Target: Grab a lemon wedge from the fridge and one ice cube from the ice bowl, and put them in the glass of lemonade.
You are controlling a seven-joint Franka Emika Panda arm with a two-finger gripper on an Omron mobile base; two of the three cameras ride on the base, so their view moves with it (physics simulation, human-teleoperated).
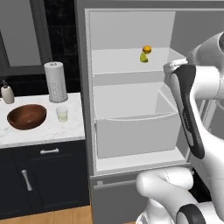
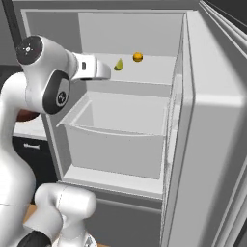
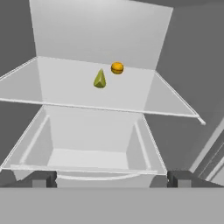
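The fridge stands open. On its white upper shelf sits the lemon wedge, a small yellow-green chunk, next to a small round orange thing. My gripper is open and holds nothing. It hovers in front of the shelf, short of the wedge and above the drawer, with its fingertips far apart. The reddish-brown ice bowl and the glass of lemonade stand on the counter left of the fridge. I cannot make out the ice cube in the bowl.
Below the shelf a white drawer juts forward. The open fridge door stands close on the right. On the marble counter a paper-towel roll and a soap dispenser stand behind the bowl.
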